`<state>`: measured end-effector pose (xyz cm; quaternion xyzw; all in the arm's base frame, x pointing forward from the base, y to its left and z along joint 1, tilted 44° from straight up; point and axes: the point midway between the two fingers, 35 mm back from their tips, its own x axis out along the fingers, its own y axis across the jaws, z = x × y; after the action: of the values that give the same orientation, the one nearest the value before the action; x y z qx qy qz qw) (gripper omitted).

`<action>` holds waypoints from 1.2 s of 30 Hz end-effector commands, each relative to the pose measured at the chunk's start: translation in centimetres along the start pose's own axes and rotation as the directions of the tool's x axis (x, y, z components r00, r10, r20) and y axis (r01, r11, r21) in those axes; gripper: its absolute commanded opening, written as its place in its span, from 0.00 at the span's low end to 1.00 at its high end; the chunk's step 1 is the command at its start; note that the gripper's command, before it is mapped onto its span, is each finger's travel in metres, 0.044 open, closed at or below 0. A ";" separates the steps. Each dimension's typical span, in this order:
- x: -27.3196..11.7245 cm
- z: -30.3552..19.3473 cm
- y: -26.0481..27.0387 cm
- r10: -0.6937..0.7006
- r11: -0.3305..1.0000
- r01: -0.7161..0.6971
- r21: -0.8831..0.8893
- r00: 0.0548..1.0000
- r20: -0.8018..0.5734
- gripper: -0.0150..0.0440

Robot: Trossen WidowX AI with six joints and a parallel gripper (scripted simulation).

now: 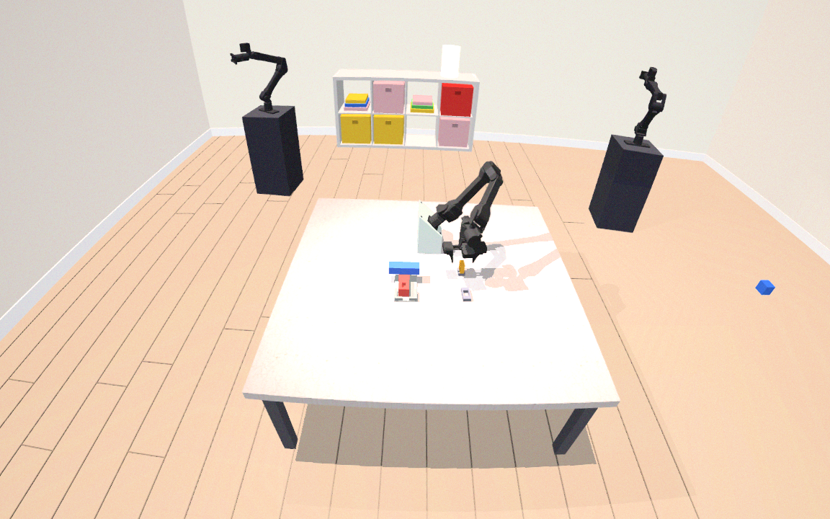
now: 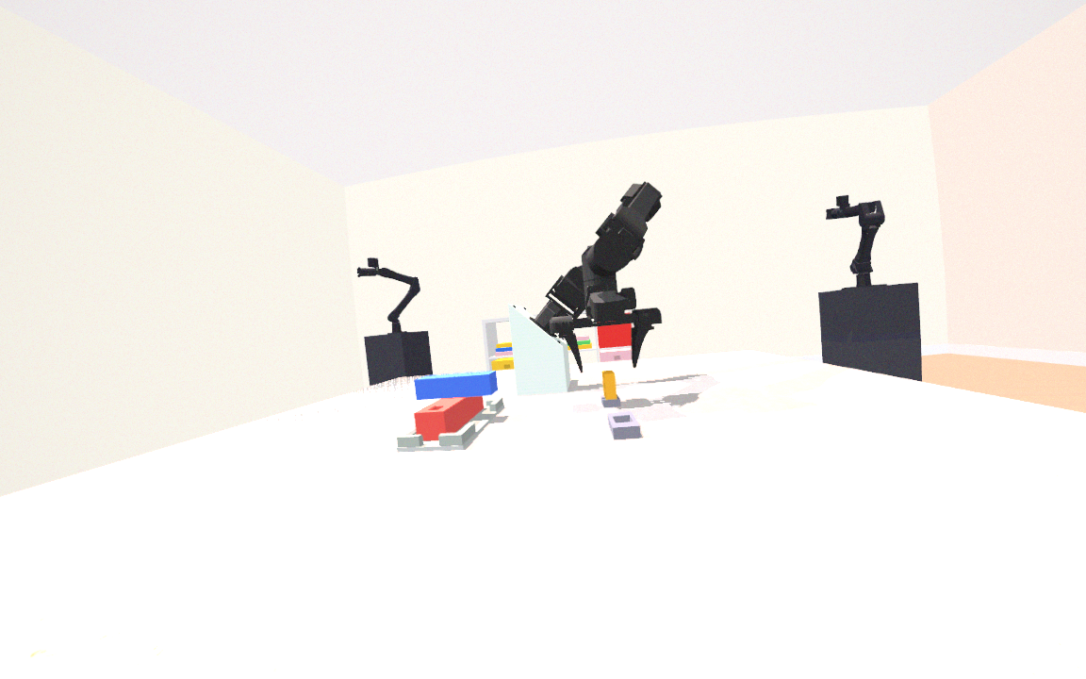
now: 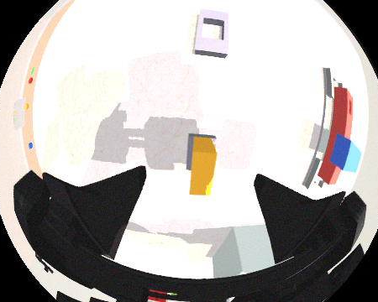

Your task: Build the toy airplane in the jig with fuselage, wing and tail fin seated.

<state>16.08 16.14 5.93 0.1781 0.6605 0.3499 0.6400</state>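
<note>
The red fuselage (image 1: 403, 291) (image 2: 448, 418) (image 3: 340, 111) lies in the grey cradle (image 2: 455, 439) (image 3: 327, 81). The blue wing (image 1: 403, 267) (image 2: 455, 386) (image 3: 341, 152) lies across its top; its tab is hidden. The small socket near the fuselage's other end shows empty. The orange-yellow tail fin (image 1: 462, 266) (image 2: 608, 385) (image 3: 203, 168) stands upright in a small grey holder (image 2: 610, 403) (image 3: 190, 156), off to the right of the cradle in the top and exterior views. My gripper (image 1: 462, 259) (image 2: 607, 369) (image 3: 201, 171) is open and empty, above the fin, with one finger to each side of it.
An empty lilac-grey holder (image 1: 466, 299) (image 2: 624, 433) (image 3: 212, 47) lies on the white table (image 1: 431, 355), nearer the front than the fin. A pale green wedge-shaped block (image 1: 429, 241) (image 2: 538, 363) (image 3: 254, 247) stands behind the cradle, beside my arm.
</note>
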 end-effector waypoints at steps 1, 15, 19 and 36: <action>0.8 0.0 -0.1 -0.004 1.000 0.004 0.004 1.000 -0.001 1.00; 3.1 -0.1 0.0 -0.002 1.000 0.002 0.005 1.000 -0.001 1.00; 3.7 -0.2 0.0 0.000 1.000 0.000 0.005 1.000 -0.001 1.00; 3.9 -0.2 0.0 0.001 1.000 -0.001 0.005 1.000 -0.001 0.38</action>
<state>15.36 18.82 3.18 0.1802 0.6612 0.3516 0.6377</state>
